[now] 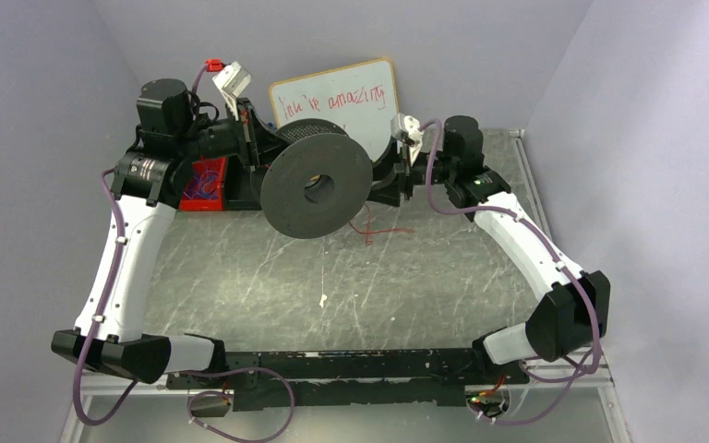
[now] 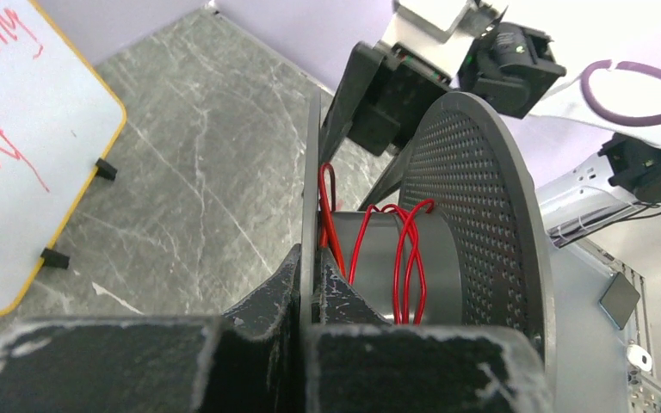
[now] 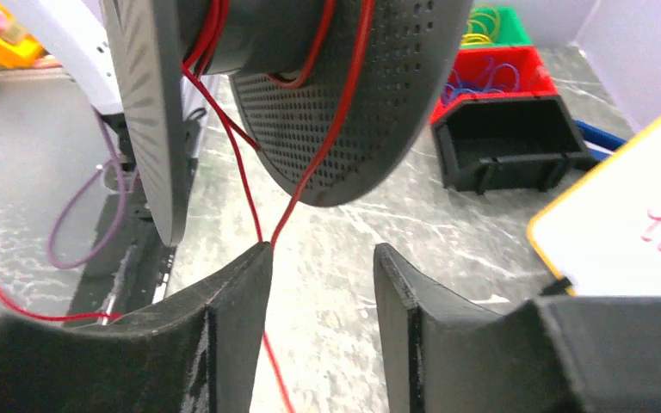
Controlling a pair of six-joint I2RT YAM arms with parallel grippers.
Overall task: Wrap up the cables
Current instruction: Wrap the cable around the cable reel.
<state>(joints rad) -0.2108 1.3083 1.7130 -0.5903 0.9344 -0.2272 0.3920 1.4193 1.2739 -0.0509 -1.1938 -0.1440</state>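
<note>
Grey tabletop (image 1: 268,277) below: my left tool (image 2: 312,288) clamps the black spool (image 1: 317,189), my right tool (image 3: 323,254) gapes, red cables (image 2: 411,262) touching its nine-o'clock finger

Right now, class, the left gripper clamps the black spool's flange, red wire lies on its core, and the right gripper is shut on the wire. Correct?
No: the right gripper is open, not shut. The right wrist view shows a clear gap between its jaws, with the red wire running down beside one of them. The rest holds.
</note>
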